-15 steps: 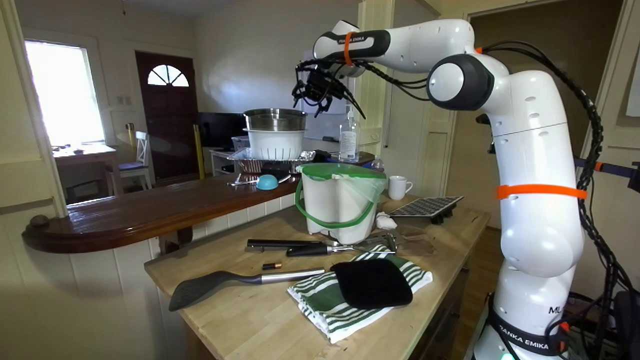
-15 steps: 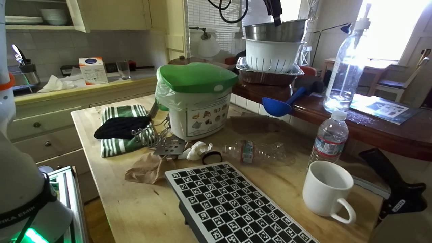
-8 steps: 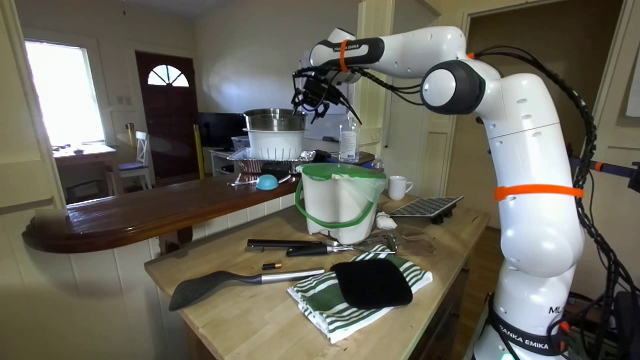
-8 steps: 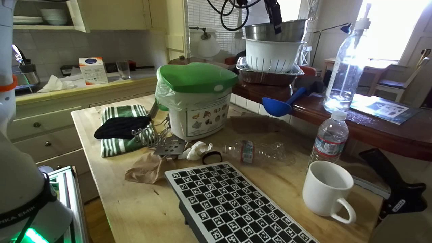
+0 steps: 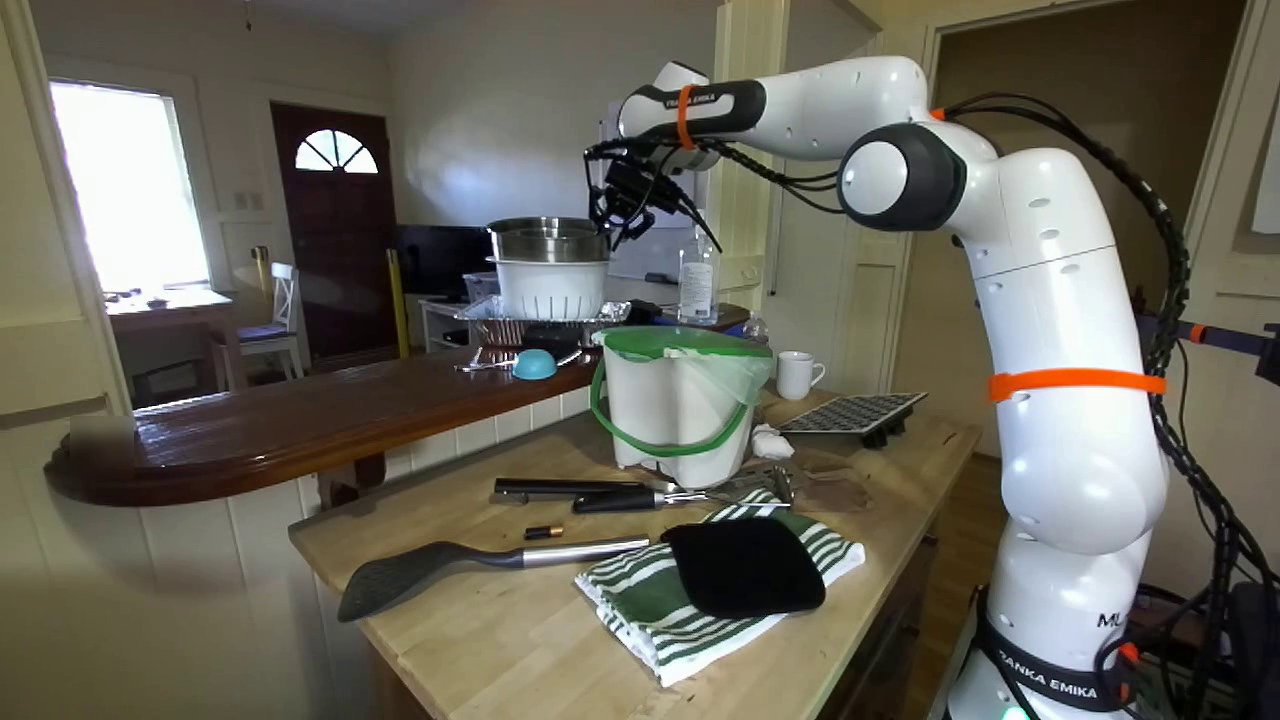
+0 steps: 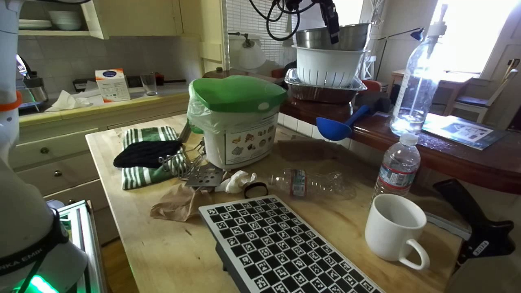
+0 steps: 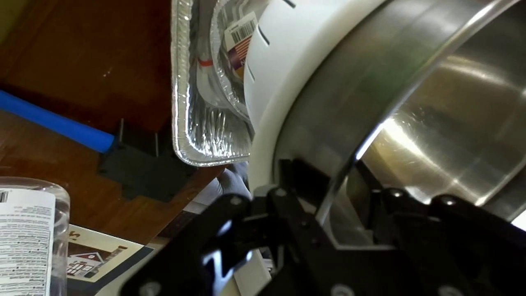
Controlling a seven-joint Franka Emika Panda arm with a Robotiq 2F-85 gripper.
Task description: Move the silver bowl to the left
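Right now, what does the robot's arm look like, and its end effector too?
The arm is smooth, white and rounded, with a dark grey ring at one joint, orange straps, and black labels reading FRANKA EMIKA. Bundled black cables run along it. The end effector is black and jointed, with small shiny pins.

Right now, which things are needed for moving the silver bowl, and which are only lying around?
For the job: silver bowl; gripper, open and straddling the bowl's rim.

Lying around: white mug; blue scoop; striped towel; black spatula; green-topped bucket.
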